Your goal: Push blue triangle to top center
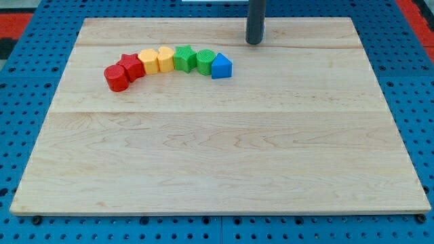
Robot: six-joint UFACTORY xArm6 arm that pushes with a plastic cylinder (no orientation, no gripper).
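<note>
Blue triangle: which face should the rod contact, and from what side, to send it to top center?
No grip, only a push. Blue triangle ends the block row, with the green cylinder touching on the view's left. My tip sits up and right of it. Probably circle round to its bottom-left face, beside the cylinder, and push up-right.

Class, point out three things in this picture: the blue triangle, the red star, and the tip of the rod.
blue triangle (221, 66), camera view, on its front face.
red star (132, 67), camera view, on its top face.
my tip (253, 43), camera view, at the rod's very lower end, above and right of the blue triangle.
</note>
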